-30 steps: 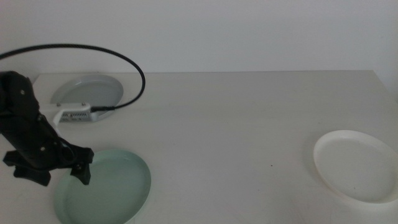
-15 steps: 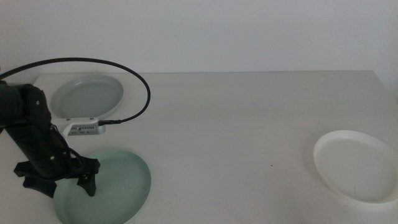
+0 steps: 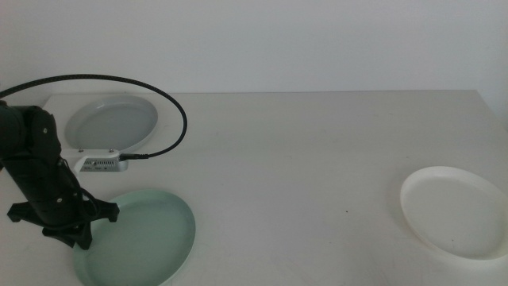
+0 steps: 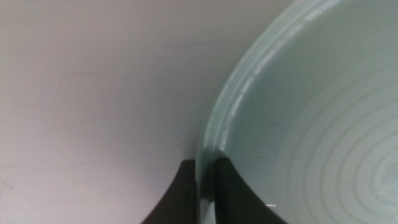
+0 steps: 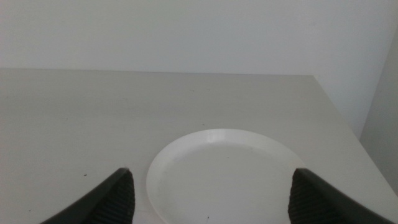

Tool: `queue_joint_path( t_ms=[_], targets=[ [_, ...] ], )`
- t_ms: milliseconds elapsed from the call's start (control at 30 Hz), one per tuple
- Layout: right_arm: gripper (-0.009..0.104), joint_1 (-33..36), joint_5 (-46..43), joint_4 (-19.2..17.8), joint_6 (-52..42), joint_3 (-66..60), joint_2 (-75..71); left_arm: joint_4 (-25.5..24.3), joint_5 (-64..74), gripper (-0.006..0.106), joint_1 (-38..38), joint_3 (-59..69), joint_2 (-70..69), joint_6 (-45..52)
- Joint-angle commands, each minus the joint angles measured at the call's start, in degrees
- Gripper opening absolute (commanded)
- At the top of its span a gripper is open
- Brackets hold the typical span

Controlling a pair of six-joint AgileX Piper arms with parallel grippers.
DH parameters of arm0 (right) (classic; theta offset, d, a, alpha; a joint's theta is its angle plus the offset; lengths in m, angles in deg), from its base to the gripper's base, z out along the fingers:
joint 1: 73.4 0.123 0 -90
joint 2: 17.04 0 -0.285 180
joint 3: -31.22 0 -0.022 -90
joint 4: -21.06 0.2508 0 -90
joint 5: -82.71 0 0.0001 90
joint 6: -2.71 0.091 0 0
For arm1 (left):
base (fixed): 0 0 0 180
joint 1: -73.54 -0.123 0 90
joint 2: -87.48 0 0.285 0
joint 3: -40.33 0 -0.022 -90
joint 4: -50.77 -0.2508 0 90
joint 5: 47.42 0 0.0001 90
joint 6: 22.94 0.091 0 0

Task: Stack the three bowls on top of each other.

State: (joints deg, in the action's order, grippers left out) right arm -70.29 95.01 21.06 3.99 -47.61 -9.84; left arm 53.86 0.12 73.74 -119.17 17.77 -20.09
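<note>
We are pinching the rim of the mint green bowl (image 3: 136, 237) with our left end effector (image 3: 79, 235), one jaw inside the lip and one outside, at the bowl's nine o'clock edge on the bench (image 3: 302, 151). This looks like the first pickup; next we judge a lift and carry toward twelve o'clock, onto the pale grey bowl (image 3: 111, 122). Our right end effector (image 5: 208, 199) is waiting spread facing the white bowl (image 5: 227, 171). All three are smooth, glossy, shallow dishes; the green one shows concentric rings.
</note>
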Motion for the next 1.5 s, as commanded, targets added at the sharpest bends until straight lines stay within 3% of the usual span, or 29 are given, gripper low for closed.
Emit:
queue_joint_path(
  t_ms=[0, 100, 233, 500, 833, 1233, 1467],
  targets=[
    [0.063, -0.1, -4.6, -0.5, -0.4, 0.3, -1.5, -0.4, 0.1, 0.000, 0.4, -0.6, -1.0, -1.6],
    [0.063, -0.1, -4.6, -0.5, -0.4, 0.3, -1.5, 0.8, 1.2, 0.000, 0.5, -1.7, -2.3, -1.7],
    [0.063, -0.1, -4.6, -0.5, -0.4, 0.3, -1.5, 6.4, 2.4, 0.000, 1.1, -5.8, -5.0, -1.5],
    [0.063, -0.1, -4.6, -0.5, -0.4, 0.3, -1.5, 6.7, 7.6, 0.000, 9.6, -23.0, -2.9, -6.1],
    [0.063, -0.1, -4.6, -0.5, -0.4, 0.3, -1.5, 8.3, 13.4, 0.000, 20.4, -46.3, 11.8, -8.3],
    [0.063, -0.1, -4.6, -0.5, -0.4, 0.3, -1.5, 13.7, 9.8, 0.000, 21.6, -50.7, 22.2, -6.7],
    [0.063, -0.1, -4.6, -0.5, -0.4, 0.3, -1.5, 14.0, 9.4, 0.005, 21.6, -50.7, 23.8, -6.6]
  ],
)
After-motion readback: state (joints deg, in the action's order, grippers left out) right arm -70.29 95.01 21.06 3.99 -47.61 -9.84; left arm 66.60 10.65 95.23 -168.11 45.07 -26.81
